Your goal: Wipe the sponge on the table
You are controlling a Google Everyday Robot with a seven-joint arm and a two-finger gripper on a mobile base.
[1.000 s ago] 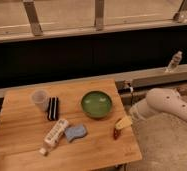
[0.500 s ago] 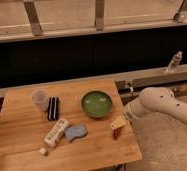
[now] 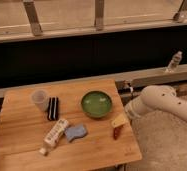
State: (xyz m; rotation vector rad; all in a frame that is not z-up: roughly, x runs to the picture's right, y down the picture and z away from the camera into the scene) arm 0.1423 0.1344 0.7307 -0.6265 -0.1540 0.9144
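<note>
The sponge point(image 3: 76, 132) is a small blue-grey wavy pad lying flat on the light wooden table point(image 3: 22, 145), just right of a white printed bottle. My gripper point(image 3: 118, 126) hovers over the table's right side, below the green bowl and roughly a hand's width right of the sponge, apart from it. Its tips point down toward the wood. The white arm point(image 3: 157, 100) reaches in from the right.
A green bowl point(image 3: 96, 103) sits right of centre. A black ridged block point(image 3: 53, 108) and a translucent cup point(image 3: 39, 99) stand at the back left. The white printed bottle point(image 3: 55, 133) lies diagonally by the sponge. A clear bottle point(image 3: 174, 61) stands on the far ledge.
The arm has moved only slightly, keeping the gripper over the table's right side. The objects on the table have not moved.
</note>
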